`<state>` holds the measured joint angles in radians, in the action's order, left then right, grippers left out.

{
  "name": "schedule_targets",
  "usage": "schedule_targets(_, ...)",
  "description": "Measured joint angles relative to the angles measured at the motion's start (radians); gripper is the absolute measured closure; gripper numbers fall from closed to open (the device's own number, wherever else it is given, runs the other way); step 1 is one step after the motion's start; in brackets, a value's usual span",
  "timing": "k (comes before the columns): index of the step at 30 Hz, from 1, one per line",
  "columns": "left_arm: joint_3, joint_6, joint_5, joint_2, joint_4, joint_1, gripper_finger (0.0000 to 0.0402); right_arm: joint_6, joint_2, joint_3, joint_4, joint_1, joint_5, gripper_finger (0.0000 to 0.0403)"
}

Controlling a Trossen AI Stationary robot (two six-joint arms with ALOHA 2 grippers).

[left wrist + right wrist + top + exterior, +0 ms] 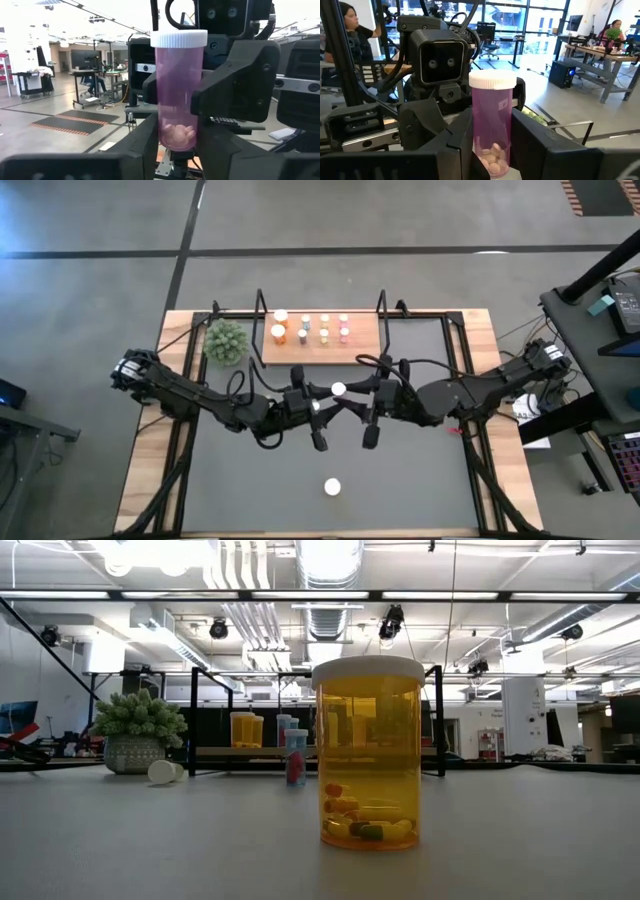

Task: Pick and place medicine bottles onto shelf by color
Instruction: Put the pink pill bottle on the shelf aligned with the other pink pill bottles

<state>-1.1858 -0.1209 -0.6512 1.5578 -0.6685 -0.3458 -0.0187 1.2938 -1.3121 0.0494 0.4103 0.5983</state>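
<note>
Pink pill bottle [178, 90], white cap up, upright above mid-counter [420, 480], just in front of the shelf [365, 352]. Both pincers meet on it: left pincer [322, 402] and right pincer [362, 392] each clamp its body from opposite sides. Orange pill bottle [367, 753] stands alone nearer the front edge. Other bottles sit in rows on the shelf.
</note>
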Motion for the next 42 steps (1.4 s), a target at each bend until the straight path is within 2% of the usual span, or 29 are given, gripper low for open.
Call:
schedule_targets(5, 0.001, 0.001, 0.002, 0.000, 0.000, 0.000, 0.0324, 0.000, 0.000, -0.001, -0.014, 0.000, -0.001, 0.0298)
schedule_targets(12, 0.001, 0.001, 0.002, 0.000, 0.000, 0.000, 0.0306, 0.029, -0.002, -0.003, -0.022, 0.000, -0.003, 0.0296)
schedule_targets(18, 0.001, -0.001, -0.005, 0.000, -0.001, 0.002, 0.0315, 0.070, -0.010, -0.022, -0.116, 0.001, -0.013, 0.0262)
schedule_targets(23, 0.002, -0.001, -0.008, 0.000, 0.005, 0.005, 0.0315, 0.129, -0.009, -0.115, -0.348, 0.002, -0.051, 0.0225)
schedule_targets(30, 0.002, 0.022, -0.011, -0.004, 0.012, 0.006, 0.0316, 0.304, -0.007, -0.354, -0.882, -0.001, -0.089, 0.0199)
schedule_targets(35, 0.011, 0.241, 0.045, -0.004, 0.107, 0.024, 0.0316, 0.346, -0.005, -0.489, -1.019, -0.008, -0.162, 0.0198)
schedule_targets(39, 0.013, 0.456, 0.144, -0.002, 0.230, 0.045, 0.0316, 0.353, -0.001, -0.544, -1.056, -0.026, -0.285, 0.0197)
schedule_targets(42, 0.013, 0.538, 0.217, 0.007, 0.271, 0.048, 0.0317, 0.359, 0.014, -0.558, -1.081, -0.046, -0.376, 0.0197)
